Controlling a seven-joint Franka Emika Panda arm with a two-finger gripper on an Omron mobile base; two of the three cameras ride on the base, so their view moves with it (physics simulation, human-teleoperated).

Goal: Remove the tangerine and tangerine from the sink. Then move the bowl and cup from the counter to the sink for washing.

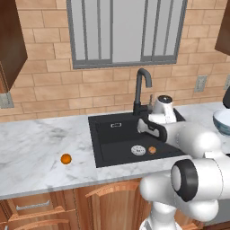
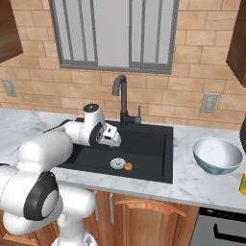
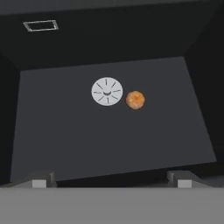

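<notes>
Brick-walled kitchen with a window; marble table (image 1: 36, 148) holds a black sink (image 1: 105, 146) with a dark faucet (image 1: 142, 87).

Left base view: bright orange tangerine (image 1: 66, 158) sits on the table left of the sink, well apart from the basin. Duller tangerine (image 1: 152, 150) lies on the sink floor just beside the silver drain (image 1: 138, 150). Arm hangs over the sink's right half. Bowl (image 1: 223, 120) is at the right edge, partly cut off.

Right base view: whole bowl (image 2: 217, 154) sits on the table right of the sink; yellow cup (image 2: 243, 183) is a sliver at the far right edge. Sink tangerine (image 2: 128, 166) is beside the drain (image 2: 117, 163). This view leaves out the bright tangerine on the table; the left view leaves out the cup.

Hand view: looks straight down into the basin, dull tangerine (image 3: 135, 99) right of the drain (image 3: 107, 91), nearly touching. Pincer (image 3: 111, 177) spread wide, nothing held, both tips well apart from the fruit.

Risks, judged: the fruit sits off the pincer's centre line, so a straight drop could clip it and roll it away. A tip could also land on the drain disc. Round fruit may squirt out if gripped off centre.
</notes>
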